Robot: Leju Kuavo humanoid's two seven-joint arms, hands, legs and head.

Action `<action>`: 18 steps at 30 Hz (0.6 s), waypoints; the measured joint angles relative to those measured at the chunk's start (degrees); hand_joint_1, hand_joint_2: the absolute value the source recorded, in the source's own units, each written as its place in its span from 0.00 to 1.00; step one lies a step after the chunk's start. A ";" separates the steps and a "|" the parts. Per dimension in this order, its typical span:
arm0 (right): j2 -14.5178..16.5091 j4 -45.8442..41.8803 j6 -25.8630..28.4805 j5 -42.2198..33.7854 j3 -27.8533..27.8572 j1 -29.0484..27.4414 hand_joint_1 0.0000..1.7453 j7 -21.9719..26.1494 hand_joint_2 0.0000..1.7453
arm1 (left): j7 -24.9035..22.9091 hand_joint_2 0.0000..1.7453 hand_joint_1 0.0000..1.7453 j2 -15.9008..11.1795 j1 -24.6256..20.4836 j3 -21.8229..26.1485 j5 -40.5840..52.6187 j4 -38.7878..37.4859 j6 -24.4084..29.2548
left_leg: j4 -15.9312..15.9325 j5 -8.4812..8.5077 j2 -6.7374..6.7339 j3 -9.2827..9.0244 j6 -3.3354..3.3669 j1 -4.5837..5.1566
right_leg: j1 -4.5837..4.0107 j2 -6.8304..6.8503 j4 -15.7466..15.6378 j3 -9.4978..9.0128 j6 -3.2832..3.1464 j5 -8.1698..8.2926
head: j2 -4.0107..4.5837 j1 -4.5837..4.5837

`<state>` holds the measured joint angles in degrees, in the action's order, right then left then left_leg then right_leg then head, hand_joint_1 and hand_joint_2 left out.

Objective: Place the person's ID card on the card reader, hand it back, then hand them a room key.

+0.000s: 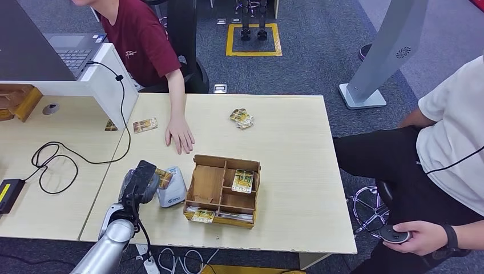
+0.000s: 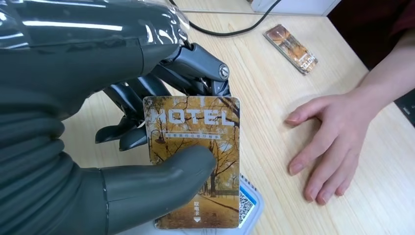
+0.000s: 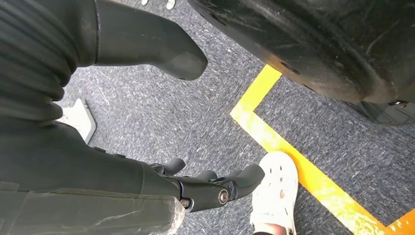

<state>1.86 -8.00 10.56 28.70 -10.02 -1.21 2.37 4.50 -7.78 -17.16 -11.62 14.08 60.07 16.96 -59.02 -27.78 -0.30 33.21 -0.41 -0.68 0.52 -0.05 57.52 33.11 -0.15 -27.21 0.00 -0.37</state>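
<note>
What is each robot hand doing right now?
Left robot hand: holding an orange autumn-tree "HOTEL" card over the small white card reader.
Right robot hand: open, holding nothing.

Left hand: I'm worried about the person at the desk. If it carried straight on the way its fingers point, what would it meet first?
Probably the person's hand flat on the table, ahead of the left hand holding the card; depth is unclear.

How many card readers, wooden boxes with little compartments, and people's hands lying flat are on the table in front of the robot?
Card readers: 1
Wooden boxes with compartments: 1
People's hands lying flat: 1
Total: 3
</note>
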 joint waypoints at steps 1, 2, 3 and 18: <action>0.00 0.00 -0.01 0.08 -0.04 0.01 0.00 -0.04 1.00 | 0.08 1.00 1.00 0.03 -0.04 0.04 0.69 -0.40 0.50 | 0.00 0.00 0.00 0.00 0.00 0.00 | 0.00 0.00 0.00 0.00 0.00 0.00 | 0.00 0.00; 0.00 0.00 -0.02 0.24 -0.07 0.03 0.00 -0.07 1.00 | 0.16 1.00 1.00 0.05 -0.09 0.10 1.42 -0.85 1.03 | 0.00 0.00 0.00 -0.01 0.00 0.00 | 0.00 0.00 0.00 0.00 0.00 0.00 | 0.00 0.00; 0.00 0.00 -0.03 0.39 -0.09 0.05 0.00 -0.08 1.00 | 0.25 1.00 1.00 0.07 -0.13 0.15 2.07 -1.31 1.57 | 0.00 0.00 0.00 -0.01 0.00 0.00 | 0.00 0.00 0.00 0.00 0.00 0.00 | 0.00 0.00; 0.00 -0.16 0.01 0.89 -0.37 0.27 0.00 -0.03 1.00 | -1.75 1.00 1.00 0.86 -1.29 1.56 11.63 -6.34 6.30 | 0.00 0.00 0.01 -0.04 0.00 0.00 | 0.00 0.01 0.00 -0.06 0.00 0.00 | 0.00 0.00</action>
<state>1.86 -8.16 10.57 29.58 -10.38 -0.95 2.34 2.75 -6.92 -18.45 -10.05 25.71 53.73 23.26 -59.02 -27.78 -0.28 33.16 -0.41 -0.68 0.52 -0.04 57.52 33.04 -0.15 -27.20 0.00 -0.37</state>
